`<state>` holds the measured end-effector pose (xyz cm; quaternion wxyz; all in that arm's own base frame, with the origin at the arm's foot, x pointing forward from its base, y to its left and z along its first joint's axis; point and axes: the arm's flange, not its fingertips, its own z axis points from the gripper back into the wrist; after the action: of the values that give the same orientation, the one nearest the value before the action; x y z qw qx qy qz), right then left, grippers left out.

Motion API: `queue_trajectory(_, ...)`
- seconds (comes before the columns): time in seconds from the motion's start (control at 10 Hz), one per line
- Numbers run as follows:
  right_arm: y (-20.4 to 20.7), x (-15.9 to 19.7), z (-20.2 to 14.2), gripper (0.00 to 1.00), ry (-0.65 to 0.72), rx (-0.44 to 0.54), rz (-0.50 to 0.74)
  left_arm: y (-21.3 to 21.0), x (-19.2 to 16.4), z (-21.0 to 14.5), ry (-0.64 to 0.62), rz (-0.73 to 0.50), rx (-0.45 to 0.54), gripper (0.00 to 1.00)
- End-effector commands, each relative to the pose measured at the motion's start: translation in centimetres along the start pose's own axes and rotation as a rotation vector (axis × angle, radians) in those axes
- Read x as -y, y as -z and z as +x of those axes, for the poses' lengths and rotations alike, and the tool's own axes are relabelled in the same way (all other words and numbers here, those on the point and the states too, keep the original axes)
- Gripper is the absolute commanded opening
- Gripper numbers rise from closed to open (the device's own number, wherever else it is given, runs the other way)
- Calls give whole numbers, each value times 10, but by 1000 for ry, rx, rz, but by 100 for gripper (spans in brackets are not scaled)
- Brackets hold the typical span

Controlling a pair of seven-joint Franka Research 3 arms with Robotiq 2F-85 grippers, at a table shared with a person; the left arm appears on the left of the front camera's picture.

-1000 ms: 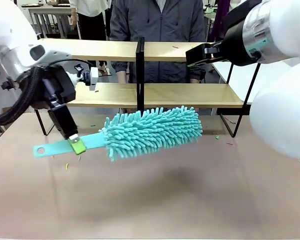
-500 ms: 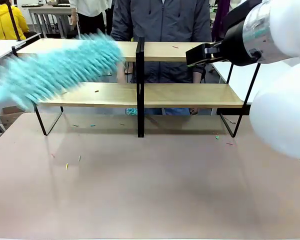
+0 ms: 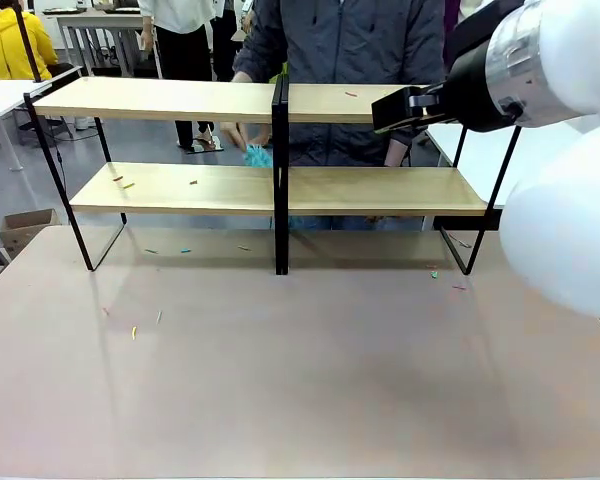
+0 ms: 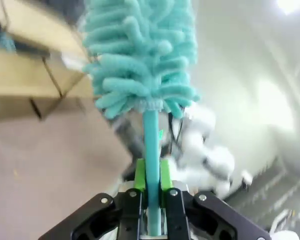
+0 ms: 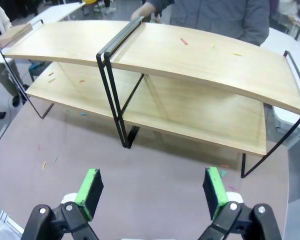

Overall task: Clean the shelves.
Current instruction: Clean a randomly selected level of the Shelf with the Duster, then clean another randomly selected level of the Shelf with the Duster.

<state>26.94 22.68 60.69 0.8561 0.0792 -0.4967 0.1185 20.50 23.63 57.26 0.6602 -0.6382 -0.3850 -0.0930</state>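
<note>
Pale brown desk [image 3: 310, 390] carries the shelves [image 3: 160, 98] on its far part, with a person standing behind them. From the right end effector [image 5: 152, 192], whose green pads stand wide apart with nothing between them, the rack lies ahead and below, its black central upright just off the midline. Small coloured scraps [image 5: 183, 41] dot the upper board, and a few more lie on the lower board and the desk. The left end effector [image 4: 152, 176] is clamped on the thin flat handle of a teal duster [image 4: 140, 65]; the fluffy head begins a little way past its fingertips, and the wooden boards show blurred beyond and to one side. The rack looks stiff but light on its thin frame, so a hard push would probably slide it; if it needs steadying, the upright seems the best hold. The duster looks light, with a soft head and a slim, probably bendy handle, so gripping near the head should give the firmest sweep.
</note>
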Motion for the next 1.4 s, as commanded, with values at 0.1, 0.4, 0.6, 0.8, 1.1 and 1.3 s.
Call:
queue_trajectory(0.1,0,0,1,100,0,2,0,13,-36,8,20,-156,606,13)
queue_trajectory(0.4,0,0,1,100,0,2,0,-12,-20,1,-20,-21,173,13)
queue_trajectory(0.6,0,0,1,100,0,2,0,-12,-20,1,-20,-21,173,13)
queue_trajectory(0.8,0,0,1,100,0,2,0,-12,-20,1,-20,-21,173,13)
queue_trajectory(1.1,0,0,1,100,0,2,0,-12,-20,1,-20,-21,173,13)
queue_trajectory(1.3,0,0,1,100,0,2,0,-12,-20,1,-20,-21,173,13)
